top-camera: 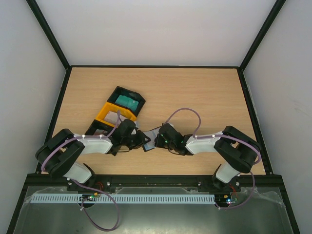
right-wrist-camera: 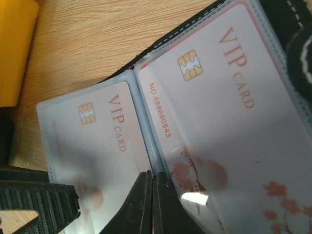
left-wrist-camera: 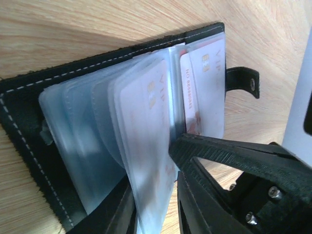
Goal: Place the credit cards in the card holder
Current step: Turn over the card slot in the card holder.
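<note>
The black card holder (left-wrist-camera: pixel 19 112) lies open on the table, its clear sleeves fanned out and its clasp strap (left-wrist-camera: pixel 241 80) at the far side. White-and-red VIP cards sit in the sleeves (right-wrist-camera: pixel 219 97) (right-wrist-camera: pixel 102 131). My left gripper (left-wrist-camera: pixel 151 170) is open, with one carded sleeve leaf standing between its fingers. My right gripper (right-wrist-camera: pixel 152 178) is shut, its tips resting on the fold between two sleeves. In the top view both grippers (top-camera: pixel 145 141) (top-camera: pixel 157 141) meet over the holder (top-camera: pixel 152 131), hiding most of it. A teal item (top-camera: pixel 127 101) lies in a black tray.
A row of trays stands left of centre: a black one (top-camera: pixel 139 99), a yellow one (top-camera: pixel 103 114) with a whitish card (top-camera: pixel 113 117) in it, and another black one (top-camera: pixel 95 129). The yellow tray (right-wrist-camera: pixel 14 48) is close beside the holder. Black frame rails edge the table.
</note>
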